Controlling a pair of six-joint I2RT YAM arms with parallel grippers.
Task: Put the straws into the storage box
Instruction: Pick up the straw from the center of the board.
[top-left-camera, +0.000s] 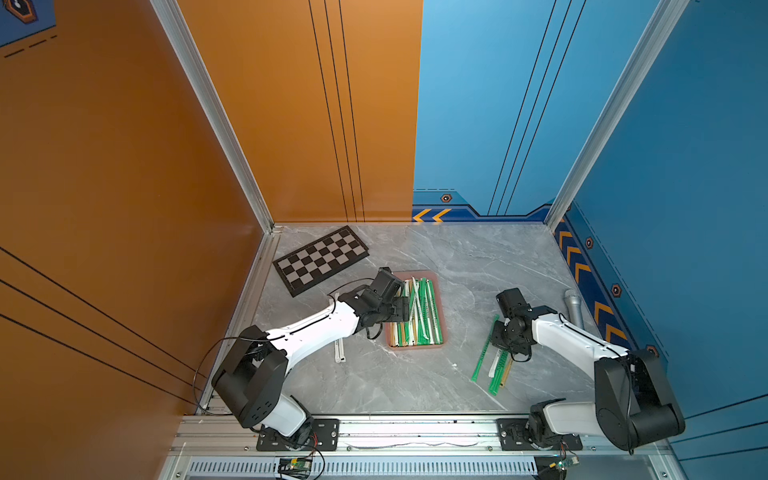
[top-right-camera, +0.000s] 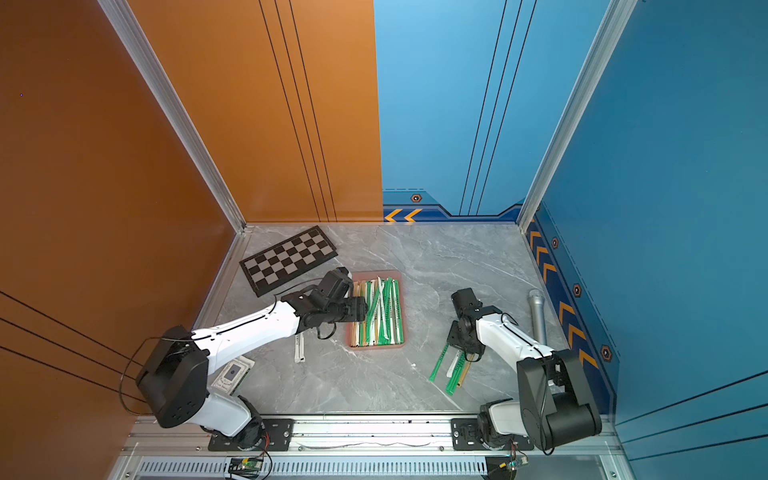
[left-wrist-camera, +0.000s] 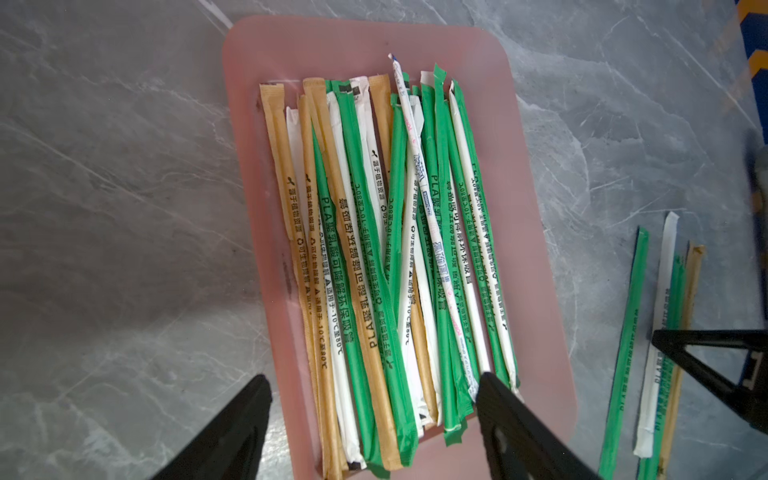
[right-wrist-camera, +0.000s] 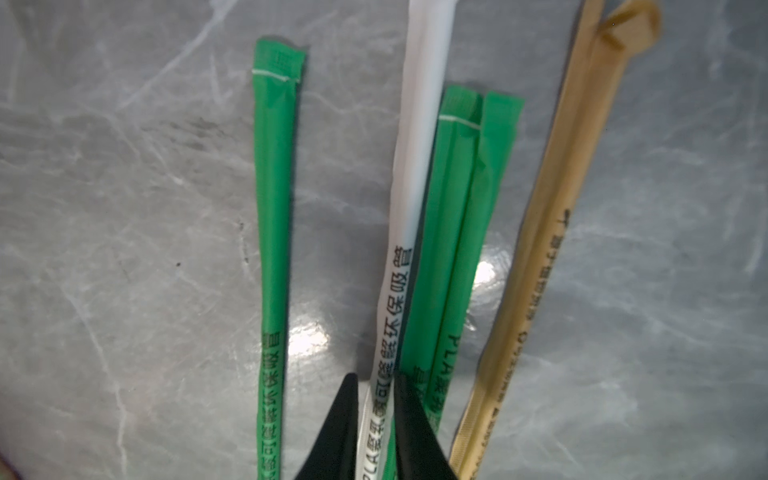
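— Now, the right hand (right-wrist-camera: 376, 376) is closing on a white straw (right-wrist-camera: 419, 124) among the loose straws (top-left-camera: 484, 353) on the counter (top-left-camera: 415, 382). How best to lift it?

— Straight up, I think, so the green ones (right-wrist-camera: 274, 187) stay put. Then lay it lengthwise in the storage box (left-wrist-camera: 536, 216). The left hand (left-wrist-camera: 374, 378), spread wide and empty over the box, should clear away first.

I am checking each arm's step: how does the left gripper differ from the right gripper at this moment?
The left gripper stands open; the right gripper is closing on a white straw. The left gripper is over the pink storage box, holding nothing; the right gripper is over loose straws on the table. Both are black.
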